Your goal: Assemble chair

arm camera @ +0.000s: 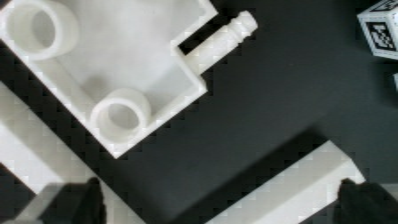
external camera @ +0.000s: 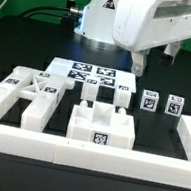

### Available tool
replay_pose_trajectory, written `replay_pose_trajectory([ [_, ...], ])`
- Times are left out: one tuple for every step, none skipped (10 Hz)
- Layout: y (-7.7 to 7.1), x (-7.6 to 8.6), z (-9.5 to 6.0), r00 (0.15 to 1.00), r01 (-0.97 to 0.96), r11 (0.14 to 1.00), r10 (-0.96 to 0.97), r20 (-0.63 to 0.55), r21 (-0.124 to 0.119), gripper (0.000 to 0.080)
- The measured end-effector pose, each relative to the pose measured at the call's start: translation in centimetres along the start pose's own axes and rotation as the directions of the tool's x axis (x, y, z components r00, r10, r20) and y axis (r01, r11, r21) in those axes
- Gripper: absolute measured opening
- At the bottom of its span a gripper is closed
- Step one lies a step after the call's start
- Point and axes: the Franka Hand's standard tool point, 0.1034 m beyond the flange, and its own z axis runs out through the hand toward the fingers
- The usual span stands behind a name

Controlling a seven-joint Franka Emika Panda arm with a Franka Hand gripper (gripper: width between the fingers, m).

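In the exterior view the chair's white parts lie in a row: the X-braced frame (external camera: 27, 97) on the left, the notched block (external camera: 100, 125) in the middle, two tagged cubes (external camera: 148, 100) (external camera: 173, 104) on the right. My gripper (external camera: 138, 63) hangs above the table behind the cubes, touching nothing. In the wrist view the gripper (arm camera: 210, 206) is open and empty, its dark fingertips (arm camera: 71, 205) far apart. Ahead lies a flat white part (arm camera: 80, 60) with two round sockets and a ridged peg (arm camera: 222, 35) sticking out. A tagged cube (arm camera: 381, 30) shows at the edge.
The marker board (external camera: 91, 79) lies flat behind the notched block. Long white border rails run along the front (external camera: 83, 154) and the exterior view's right (external camera: 188, 135). A rail (arm camera: 294, 185) crosses under the gripper in the wrist view. The arm's base (external camera: 97, 18) stands at the back.
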Motion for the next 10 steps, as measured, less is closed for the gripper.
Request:
replay_pose_trajectory([
  [0.0,0.0,0.0,1.000,0.000,1.000,0.000,0.000,0.000,0.0650],
  [0.0,0.0,0.0,1.000,0.000,1.000,0.000,0.000,0.000,0.0650],
  [0.0,0.0,0.0,1.000,0.000,1.000,0.000,0.000,0.000,0.0650],
  [0.1,-0.1,0.0,1.000,0.008,1.000,-0.008,0.001,0.000,0.0650],
  [0.7,-0.8,0.3,0.998,0.055,0.998,-0.055,0.005,0.000,0.0650],
  [1.8,-1.5,1.2,0.996,0.090,0.996,-0.090,0.009,0.003,0.0650],
  [2.9,-1.9,2.0,0.992,0.126,0.992,-0.126,0.011,0.007,0.0650],
  [4.1,-2.2,2.6,0.986,0.168,0.986,-0.168,0.007,0.005,0.0650],
  [5.2,-2.3,3.2,0.979,0.204,0.979,-0.204,0.003,0.003,0.0650],
  [5.6,-2.4,3.3,0.980,0.198,0.980,-0.198,0.005,0.008,0.0650],
])
